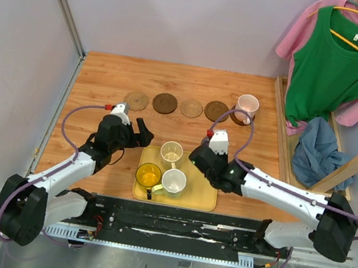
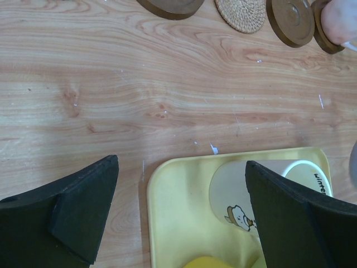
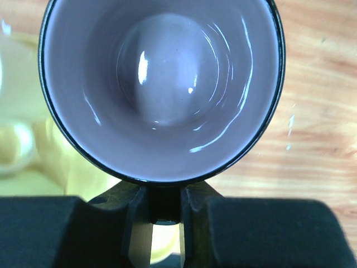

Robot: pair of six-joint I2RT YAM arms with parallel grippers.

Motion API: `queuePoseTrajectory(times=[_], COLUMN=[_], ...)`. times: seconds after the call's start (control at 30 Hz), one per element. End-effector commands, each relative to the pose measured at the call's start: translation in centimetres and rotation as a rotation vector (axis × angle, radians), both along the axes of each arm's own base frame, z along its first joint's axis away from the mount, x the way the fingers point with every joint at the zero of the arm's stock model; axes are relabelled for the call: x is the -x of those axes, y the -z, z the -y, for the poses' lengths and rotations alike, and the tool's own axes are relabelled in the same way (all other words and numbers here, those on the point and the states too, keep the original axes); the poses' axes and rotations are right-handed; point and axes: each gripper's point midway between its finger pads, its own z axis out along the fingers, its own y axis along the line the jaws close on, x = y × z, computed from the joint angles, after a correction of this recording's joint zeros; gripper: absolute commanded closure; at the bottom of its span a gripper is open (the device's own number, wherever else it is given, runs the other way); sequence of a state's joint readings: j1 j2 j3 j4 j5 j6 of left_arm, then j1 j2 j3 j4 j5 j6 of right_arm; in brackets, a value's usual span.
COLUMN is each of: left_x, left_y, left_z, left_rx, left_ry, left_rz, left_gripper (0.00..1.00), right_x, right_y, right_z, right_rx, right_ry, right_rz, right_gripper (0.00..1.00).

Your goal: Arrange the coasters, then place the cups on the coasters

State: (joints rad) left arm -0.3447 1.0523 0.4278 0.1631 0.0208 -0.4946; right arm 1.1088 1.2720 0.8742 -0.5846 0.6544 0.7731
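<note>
Grey-purple shiny mug [image 3: 162,84] with a dark rim sits right in front of the right tool [image 3: 165,220]. The tool is clenched on what looks like the mug's handle. Below them, a yellow plastic tray [image 3: 83,178] shows on one side and the wooden bench [image 3: 312,111] on the other.

The left tool [image 2: 178,215] is wide open and holds nothing. A pale cream cup [image 2: 268,190] stands on the tray just past its fingers.

Farther ahead of the right tool lies a row of flat round coasters. A pale pink cup [image 1: 247,106] sits on the end one. Next to it, a dark brown round coaster [image 1: 216,110] is bare.

I think the job now is to carry the mug to that bare coaster. It would be good to lift it straight up first and keep it level. Put it down in the middle of the coaster without bumping the pink cup. Let go only when its bottom is flat.

The cream cup has a tiny animal picture and dark letters that look like "winter". I can read no other words.
</note>
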Motion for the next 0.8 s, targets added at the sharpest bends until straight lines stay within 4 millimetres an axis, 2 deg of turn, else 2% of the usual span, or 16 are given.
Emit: queuePoseTrajectory(times=[0.0, 0.27, 0.4, 0.57, 0.77], left_x=[-0.9, -2.0, -2.4, -2.9, -3.3], left_y=[-2.1, -2.6, -2.3, -1.9, -1.7], left_z=[0.5, 0.6, 0.6, 0.5, 0.7], left_rx=[0.004, -0.007, -0.02, -0.04, -0.045], left_ry=[0.011, -0.001, -0.002, -0.006, 0.0], left_rz=[0.059, 0.067, 0.056, 0.043, 0.026], left_gripper=[0.0, 0.0, 0.0, 0.0, 0.0], right_x=[-6.2, -15.3, -19.1, -23.2, -26.4], right_y=[-4.3, -6.0, -5.2, -3.4, -2.3], right_z=[-0.5, -0.1, -0.1, -0.2, 0.6], right_rx=[-0.031, -0.044, -0.05, -0.056, -0.063], right_ry=[0.033, 0.085, 0.1, 0.1, 0.12], right_rz=[0.126, 0.133, 0.118, 0.072, 0.052], right_gripper=[0.99, 0.99, 0.99, 0.99, 0.99])
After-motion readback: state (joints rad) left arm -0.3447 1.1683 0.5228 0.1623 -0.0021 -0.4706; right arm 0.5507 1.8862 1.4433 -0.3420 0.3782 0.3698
